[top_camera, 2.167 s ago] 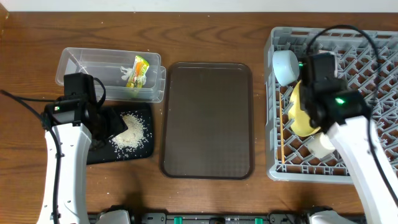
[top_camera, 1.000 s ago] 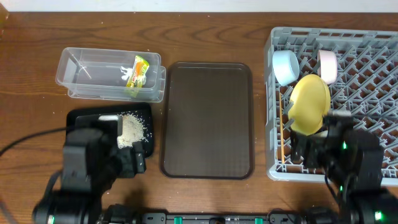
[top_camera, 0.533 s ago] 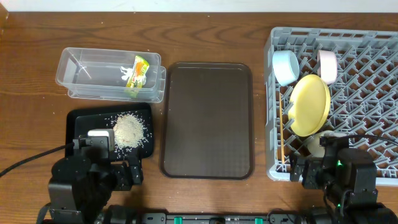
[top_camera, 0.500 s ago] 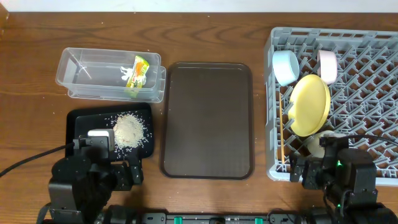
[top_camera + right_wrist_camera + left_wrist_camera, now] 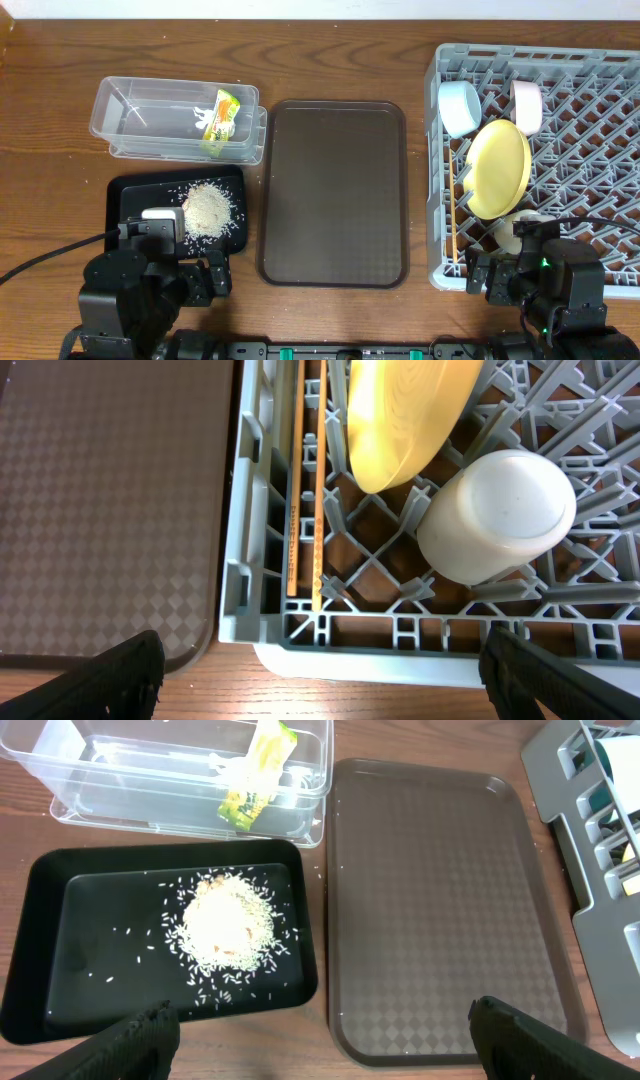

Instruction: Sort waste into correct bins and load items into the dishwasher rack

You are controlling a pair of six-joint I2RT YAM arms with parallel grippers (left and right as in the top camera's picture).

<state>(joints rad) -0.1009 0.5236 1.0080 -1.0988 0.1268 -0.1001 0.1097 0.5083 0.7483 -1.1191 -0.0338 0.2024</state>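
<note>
We are seeing both sets of jaws standing wide apart and empty, on the left gripper [image 5: 318, 1042] and the right gripper [image 5: 320, 675]. Left of the brown serving tray [image 5: 333, 192], rice [image 5: 208, 210] is lying in the black tray [image 5: 130, 195] and the wrapper [image 5: 224, 115] in the clear tub [image 5: 140, 115]. Right of it, the dishwasher rack [image 5: 600, 150] is holding the yellow plate [image 5: 498, 165], blue bowl [image 5: 459, 107], pale cup [image 5: 527, 105], white bowl [image 5: 497, 515] and chopsticks [image 5: 296, 490].

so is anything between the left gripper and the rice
Nothing visible does. The rice lies uncovered in the black tray, just ahead of the open left gripper. Only the tray's low near rim lies between them, and nothing sits on top of the heap.
</note>
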